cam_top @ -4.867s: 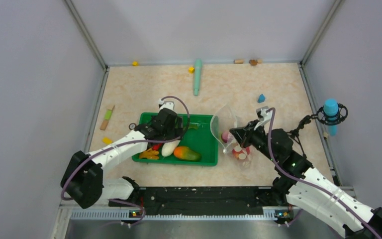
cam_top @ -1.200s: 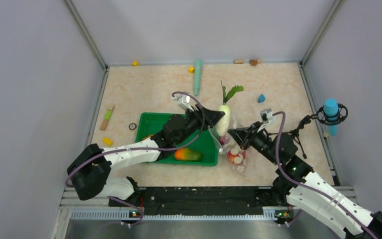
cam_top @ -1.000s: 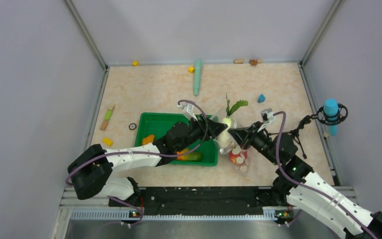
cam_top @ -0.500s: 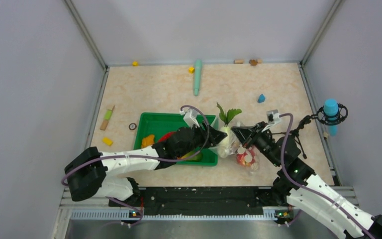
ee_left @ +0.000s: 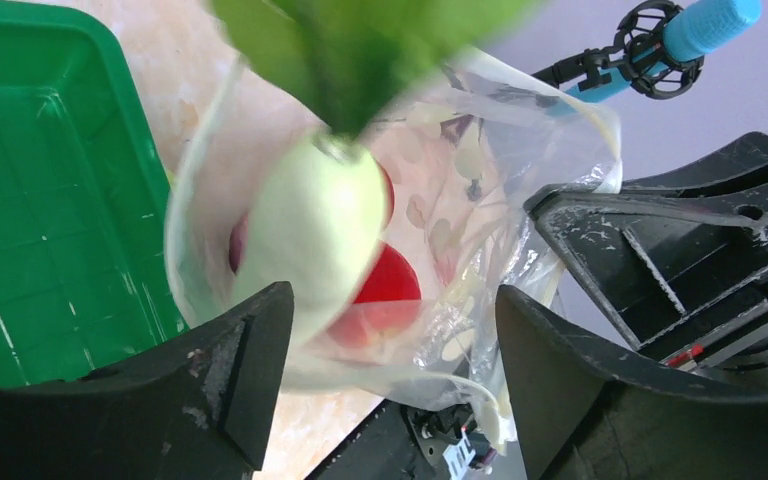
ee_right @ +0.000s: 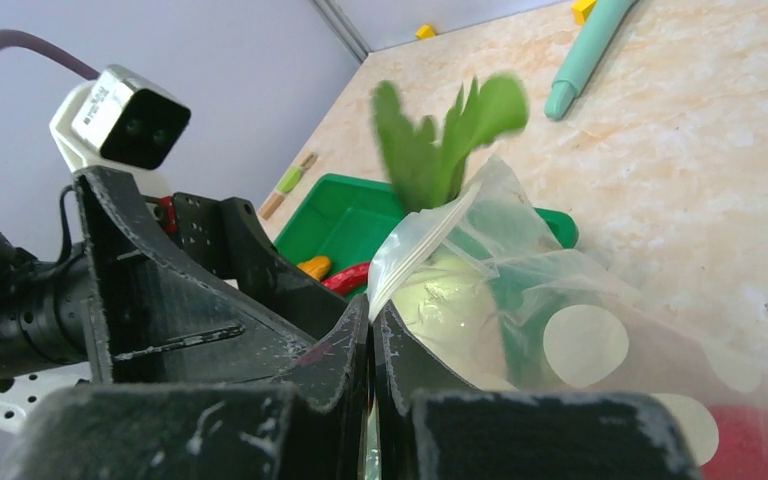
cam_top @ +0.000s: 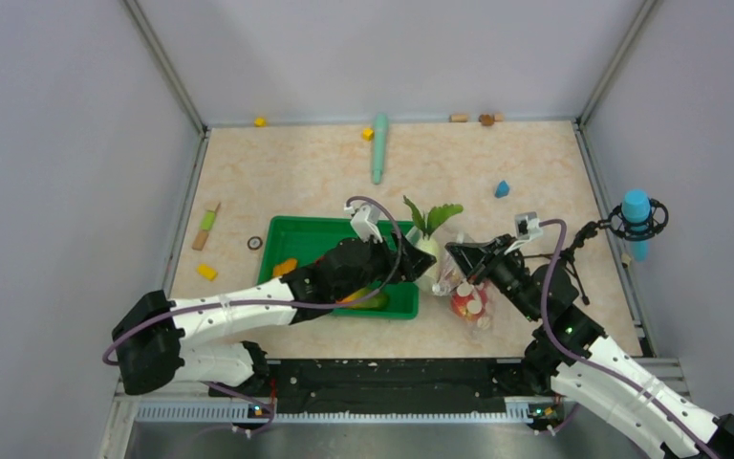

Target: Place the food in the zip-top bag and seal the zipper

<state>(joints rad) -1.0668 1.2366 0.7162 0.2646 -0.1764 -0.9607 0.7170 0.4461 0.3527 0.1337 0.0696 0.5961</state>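
Note:
The dotted zip-top bag [cam_top: 459, 279] stands right of the green tray [cam_top: 298, 239]. My right gripper [cam_top: 453, 251] is shut on the bag's mouth edge [ee_right: 430, 235] and holds it up. The white radish [cam_top: 427, 252] sits in the bag's mouth, its green leaf [cam_top: 430, 214] sticking out. My left gripper [cam_top: 409, 262] is open just left of it. In the left wrist view its jaws stand wide apart around the radish [ee_left: 310, 230], with a red tomato [ee_left: 390, 285] below inside the bag [ee_left: 500, 200]. Tomatoes [cam_top: 468, 304] lie in the bag's bottom.
The mango [cam_top: 368, 300] and the yellow-orange bunch [cam_top: 285, 268] lie in the tray; a red chili [ee_right: 352, 277] shows there too. The teal stick [cam_top: 379, 145] and small blocks [cam_top: 502, 188] lie farther back. A blue microphone [cam_top: 636, 212] stands at the right wall.
My left gripper carried the radish from the tray to the bag, lowered it into the mouth and opened. The radish now sits in the bag's mouth. My right gripper kept hold of the bag's edge.

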